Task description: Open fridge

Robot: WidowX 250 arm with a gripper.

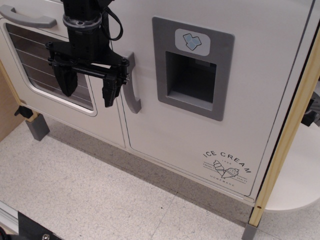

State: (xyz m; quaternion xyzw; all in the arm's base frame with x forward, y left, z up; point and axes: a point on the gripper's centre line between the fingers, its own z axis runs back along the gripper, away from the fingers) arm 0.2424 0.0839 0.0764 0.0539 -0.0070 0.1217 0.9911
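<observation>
Fridge (pixel 200 115): white door filling centre and right of frame, shut flush; grey dispenser panel (pixel 194 67) upper middle, "ICE CREAM" logo (pixel 227 167) lower right. Curved grey handle (pixel 132 85) on door's left edge. Black gripper (pixel 87 92) just left of handle, fingers spread apart, pointing down, holding nothing; right finger (pixel 110 92) near handle, contact unclear. Oven door (pixel 50 75) behind gripper, further left.

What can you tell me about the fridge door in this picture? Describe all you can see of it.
The fridge door is white, smooth like plastic, and looks shut, flush with the cabinet. It carries a grey recessed ice-dispenser panel, a curved grey vertical handle at its left edge and an "ICE CREAM" logo low down. The black gripper hangs open just left of the handle.
</observation>
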